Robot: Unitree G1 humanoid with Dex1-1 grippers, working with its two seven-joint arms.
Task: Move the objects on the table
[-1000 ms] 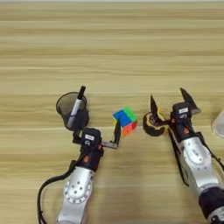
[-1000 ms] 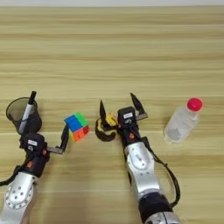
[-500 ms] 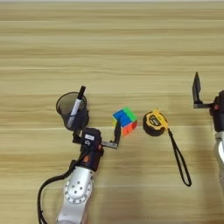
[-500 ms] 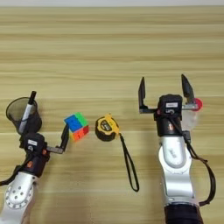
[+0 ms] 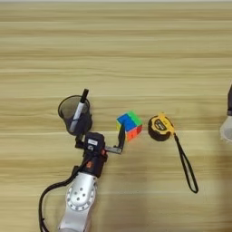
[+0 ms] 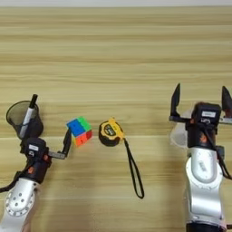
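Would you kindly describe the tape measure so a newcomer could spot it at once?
On the wooden table, look right of the multicoloured puzzle cube, near the middle. The tape measure is the round yellow-and-black case, the only thing trailing a black wrist strap.

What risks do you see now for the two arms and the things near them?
The right tool is open and sits over the clear bottle, which is mostly hidden beneath the arm; a careless descent might tip it or push it away. The left tool has one finger beside the puzzle cube and the other by the mesh cup; closing or swinging might nudge the cup. The tape measure lies close to the cube, so pushing the cube might shove it.
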